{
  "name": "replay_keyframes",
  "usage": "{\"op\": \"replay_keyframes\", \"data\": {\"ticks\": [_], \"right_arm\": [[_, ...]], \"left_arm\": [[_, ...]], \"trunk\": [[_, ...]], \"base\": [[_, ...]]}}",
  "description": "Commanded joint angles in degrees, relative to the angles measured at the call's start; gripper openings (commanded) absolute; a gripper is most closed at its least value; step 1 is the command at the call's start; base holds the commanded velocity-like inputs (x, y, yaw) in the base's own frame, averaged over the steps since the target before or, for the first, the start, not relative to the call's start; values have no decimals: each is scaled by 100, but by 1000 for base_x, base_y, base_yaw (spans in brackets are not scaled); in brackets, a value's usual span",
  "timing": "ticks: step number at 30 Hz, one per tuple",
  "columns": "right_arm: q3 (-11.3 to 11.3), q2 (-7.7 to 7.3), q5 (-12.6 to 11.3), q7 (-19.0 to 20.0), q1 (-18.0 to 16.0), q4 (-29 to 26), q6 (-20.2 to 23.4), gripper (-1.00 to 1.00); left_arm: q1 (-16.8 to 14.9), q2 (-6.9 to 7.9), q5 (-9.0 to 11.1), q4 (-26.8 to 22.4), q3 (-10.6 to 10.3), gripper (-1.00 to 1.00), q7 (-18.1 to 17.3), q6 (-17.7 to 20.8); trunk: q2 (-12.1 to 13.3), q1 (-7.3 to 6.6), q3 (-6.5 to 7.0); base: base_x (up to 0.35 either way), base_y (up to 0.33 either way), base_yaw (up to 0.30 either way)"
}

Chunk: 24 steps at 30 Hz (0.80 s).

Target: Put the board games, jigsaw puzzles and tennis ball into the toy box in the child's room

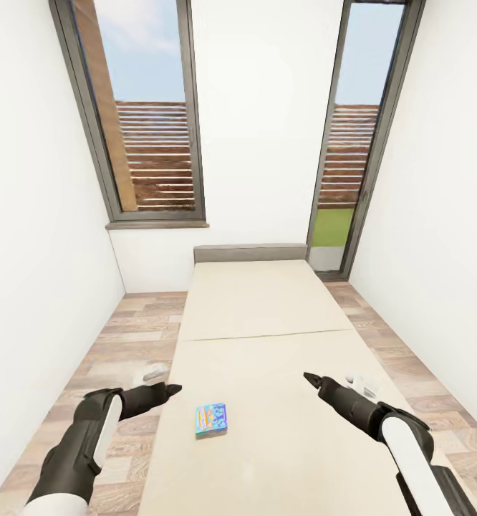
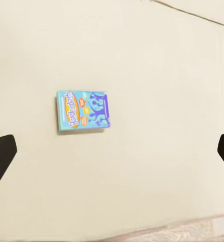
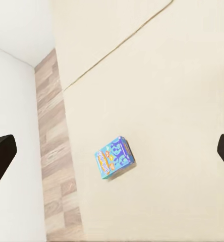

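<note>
One board game on the bed, both arms raised over it.

The blue board game [image 1: 210,420] lies flat on the beige bed [image 1: 267,315], near its left edge at the foot end. The left gripper [image 1: 172,389] hovers over that edge with fingers spread wide; the right gripper [image 1: 309,376], likewise wide, hovers above the mattress, well apart from the box.

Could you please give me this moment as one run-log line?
stage: at bed | target: board game lying flat | left pincer: open, empty | right pincer: open, empty
</note>
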Motion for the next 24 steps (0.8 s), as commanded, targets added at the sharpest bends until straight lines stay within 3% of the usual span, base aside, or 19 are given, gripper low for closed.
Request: {"op": "replay_keyframes", "data": {"ticks": [1, 3, 4, 8, 14, 24], "right_arm": [[62, 1, -38, -157, -27, -7, 17, 100], [181, 4, -7, -341, -74, -8, 18, 100], [318, 6, 19, -507, -121, -8, 20, 100], [667, 9, 48, -778, -220, -8, 25, 100], [1188, 10, 65, -961, -389, -8, 32, 100], [1437, 18, 69, -956, -449, -8, 16, 100]], "left_arm": [[-9, -117, 42, -5, -4, 100, 305, -25], [-13, -294, 48, -6, -79, 100, 826, -176], [-15, -414, 58, -7, -192, 100, 1259, -316], [-16, -524, 81, -5, -467, 100, 1741, -485], [-13, -581, 93, -6, -751, 100, 1990, -599], [-11, -595, 91, -5, -845, 100, 2051, -640]], "trunk": [[-14, 4, -14], [-14, 4, -14], [-14, 4, -14], [-14, 4, -14], [-14, 4, -14], [-14, 4, -14]], "base": [[0, 0, 0], [0, 0, 0], [0, 0, 0], [0, 0, 0], [0, 0, 0], [16, -45, 0]]}}
